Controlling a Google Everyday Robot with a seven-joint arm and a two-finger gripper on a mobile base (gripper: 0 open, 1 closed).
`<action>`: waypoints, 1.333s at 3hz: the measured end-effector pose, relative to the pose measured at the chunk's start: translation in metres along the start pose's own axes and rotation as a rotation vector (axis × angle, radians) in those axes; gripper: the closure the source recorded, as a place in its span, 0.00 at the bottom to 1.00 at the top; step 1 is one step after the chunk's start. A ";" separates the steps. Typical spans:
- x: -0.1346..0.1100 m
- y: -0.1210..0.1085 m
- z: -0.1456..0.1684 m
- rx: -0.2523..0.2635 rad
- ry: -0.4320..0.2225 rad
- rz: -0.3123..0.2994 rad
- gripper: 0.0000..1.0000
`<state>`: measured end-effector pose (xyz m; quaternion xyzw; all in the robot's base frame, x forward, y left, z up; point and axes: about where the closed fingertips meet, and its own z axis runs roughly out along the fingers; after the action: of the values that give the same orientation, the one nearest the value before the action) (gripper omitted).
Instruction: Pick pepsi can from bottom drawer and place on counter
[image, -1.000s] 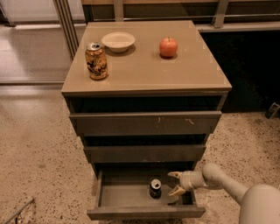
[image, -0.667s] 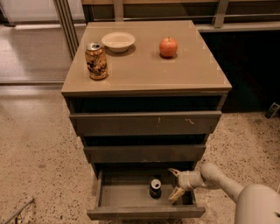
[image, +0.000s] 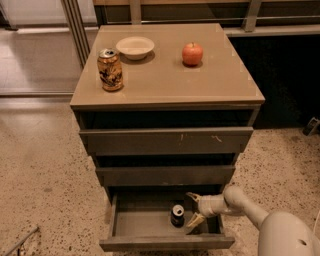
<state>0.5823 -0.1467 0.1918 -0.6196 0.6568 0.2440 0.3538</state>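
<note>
The pepsi can (image: 177, 215) stands upright inside the open bottom drawer (image: 165, 242), near its middle. It is dark with a silver top. My gripper (image: 194, 210) is inside the drawer just right of the can, fingers spread open, one above and one below, not touching the can. My white arm comes in from the lower right. The counter (image: 220, 80) is the tan top of the cabinet above.
On the counter stand a gold-orange can (image: 110, 69), a white bowl (image: 135, 47) and a red apple (image: 192, 53). Two upper drawers (image: 165, 141) are closed above the open one. Speckled floor surrounds the cabinet.
My gripper has moved slightly left toward the can and a little deeper into the drawer. The can has not moved.
</note>
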 end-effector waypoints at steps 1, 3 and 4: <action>-0.008 0.001 0.016 -0.022 -0.037 -0.003 0.17; -0.012 0.011 0.045 -0.083 -0.077 0.013 0.18; -0.012 0.011 0.045 -0.083 -0.077 0.013 0.37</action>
<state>0.5787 -0.1031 0.1712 -0.6195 0.6362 0.2970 0.3511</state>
